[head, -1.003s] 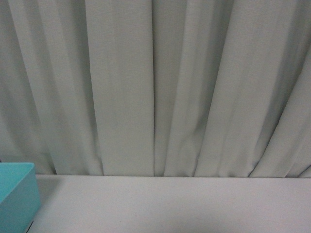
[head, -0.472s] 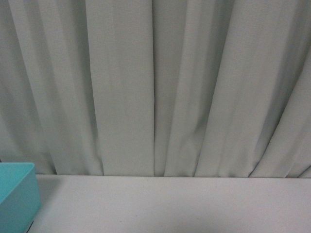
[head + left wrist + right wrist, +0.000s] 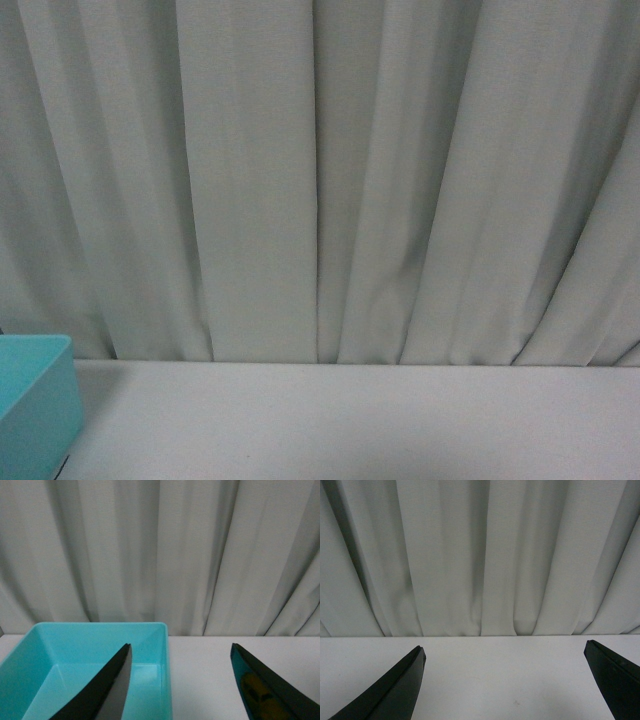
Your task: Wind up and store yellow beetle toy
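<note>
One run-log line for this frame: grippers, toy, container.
left gripper: open, empty, near teal bin | right gripper: open, empty, over white table | yellow beetle toy: glimpsed at left gripper's right jaw | bin: no toy seen inside

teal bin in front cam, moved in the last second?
No. The teal bin keeps its place against the table's back edge and curtain.

Pale grey-green pleated curtain [image 3: 320, 180] hangs behind white table [image 3: 350, 420]; soft, even light.

Only a corner of the teal bin [image 3: 35, 405] shows in front; something yellowish, perhaps a reflection, on one left jaw.
</note>
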